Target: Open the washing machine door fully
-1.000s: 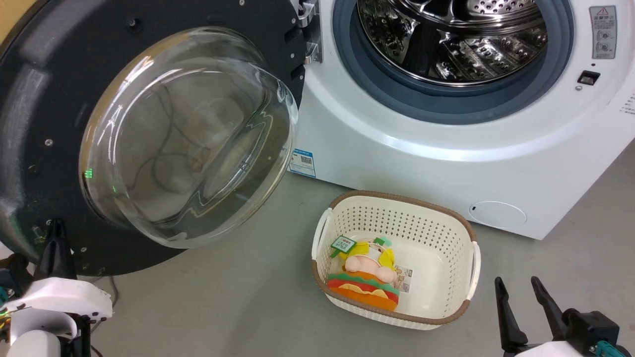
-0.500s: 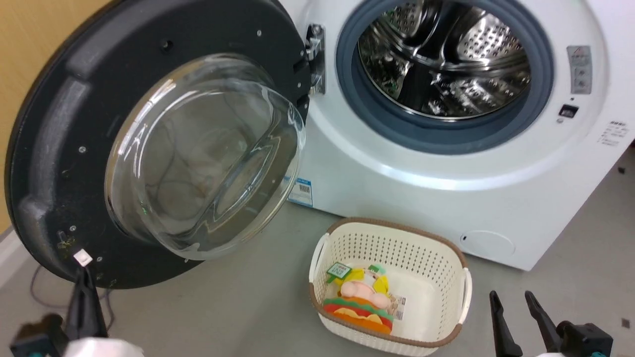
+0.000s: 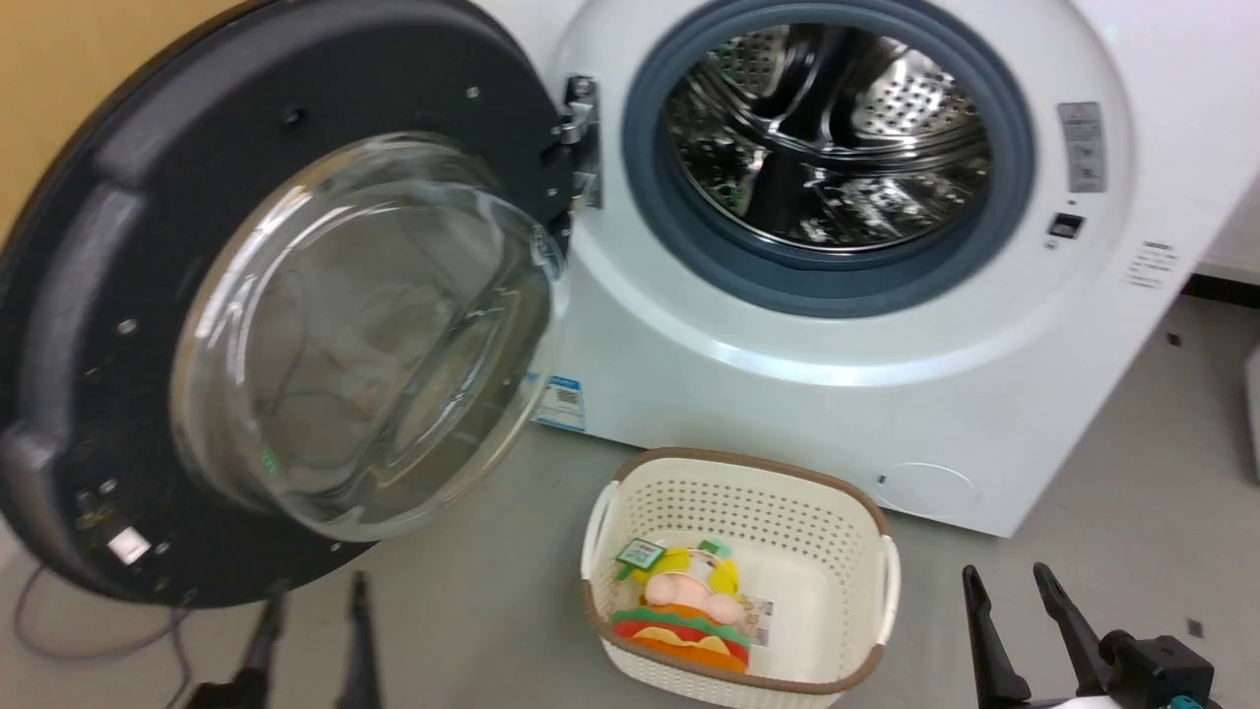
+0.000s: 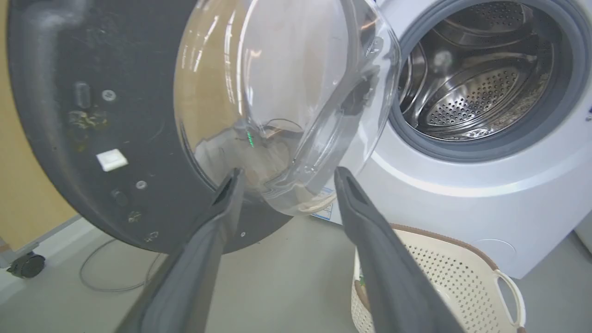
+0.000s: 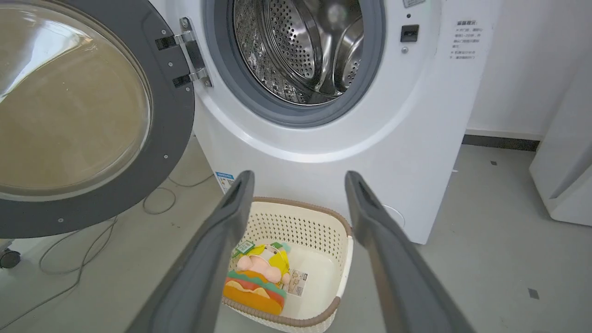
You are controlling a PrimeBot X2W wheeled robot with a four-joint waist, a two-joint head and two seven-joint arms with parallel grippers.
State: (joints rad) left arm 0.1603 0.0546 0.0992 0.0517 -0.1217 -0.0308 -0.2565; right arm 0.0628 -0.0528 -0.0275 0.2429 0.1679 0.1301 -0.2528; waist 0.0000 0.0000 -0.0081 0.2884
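On the head view the washing machine door (image 3: 148, 197) stands wide open at the left so the drum (image 3: 817, 148) is easy to reach, with the left gripper (image 3: 315, 589) open and empty below it; on the left wrist view its fingers (image 4: 199, 259) spread apart under the glass (image 4: 277, 92); on the right wrist view the right gripper (image 5: 299, 176) hangs open, empty, above the basket (image 5: 296, 226).

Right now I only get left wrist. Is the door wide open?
Observer: Right wrist view shows the washing machine door swung out to the side on its metal hinge, inner face toward the robot, drum fully uncovered.
Operator: Right arm?
Observer: In the head view the right gripper is open, holding nothing, low and to the right of the basket.
Operator: Basket contents? I just see its rim.
Observer: One burger-shaped plush toy with a green tag.
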